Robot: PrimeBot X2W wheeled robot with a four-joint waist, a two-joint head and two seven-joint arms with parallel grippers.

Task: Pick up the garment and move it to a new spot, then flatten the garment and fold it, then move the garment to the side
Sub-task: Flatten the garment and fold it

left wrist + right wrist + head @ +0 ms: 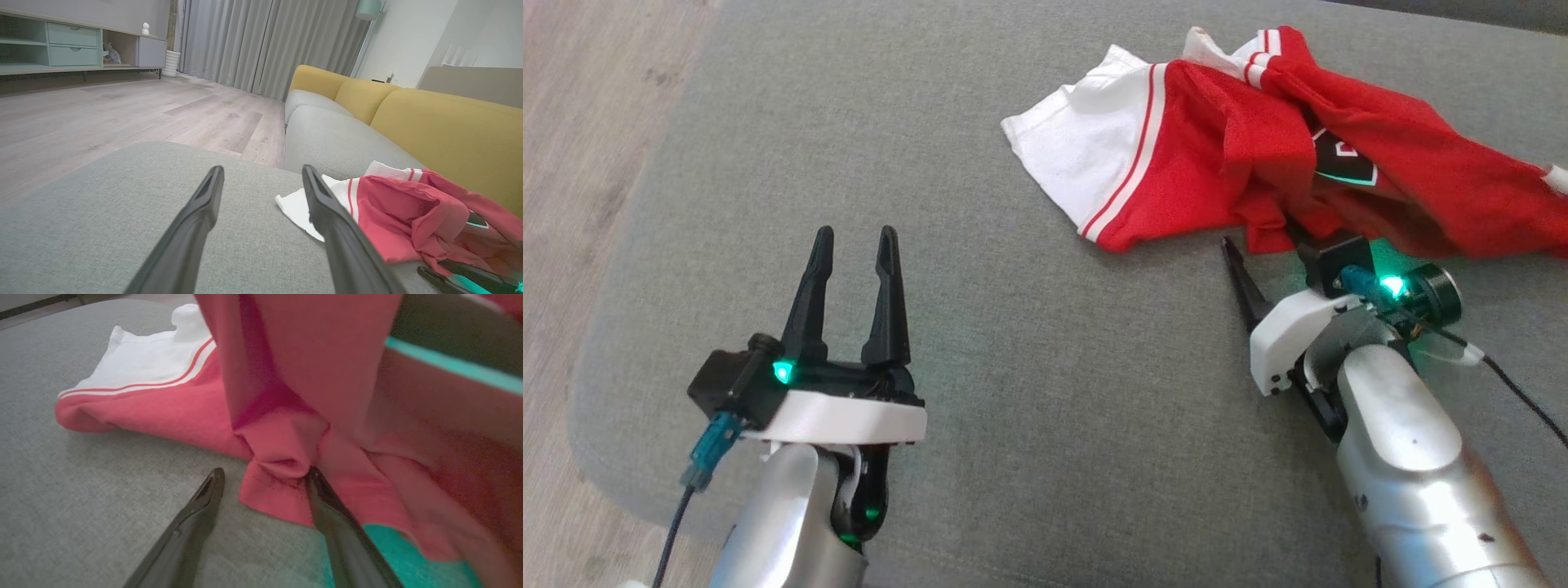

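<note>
A crumpled red and white garment [1258,139] lies at the far right of the grey cushion [980,343]. In the left wrist view the garment [400,216] is to the right of my fingers. My right gripper [1262,245] is open at the garment's near hem. In the right wrist view one fingertip [314,475] touches a red fold [282,457], and the other fingertip [214,479] rests over bare cushion. My left gripper [854,241] stands open over bare cushion, well left of the garment, holding nothing.
The cushion's left edge drops to a wooden floor [572,163]. A yellow sofa back [445,130] runs behind the garment. A low cabinet [73,45] and grey curtains [261,41] stand far across the room.
</note>
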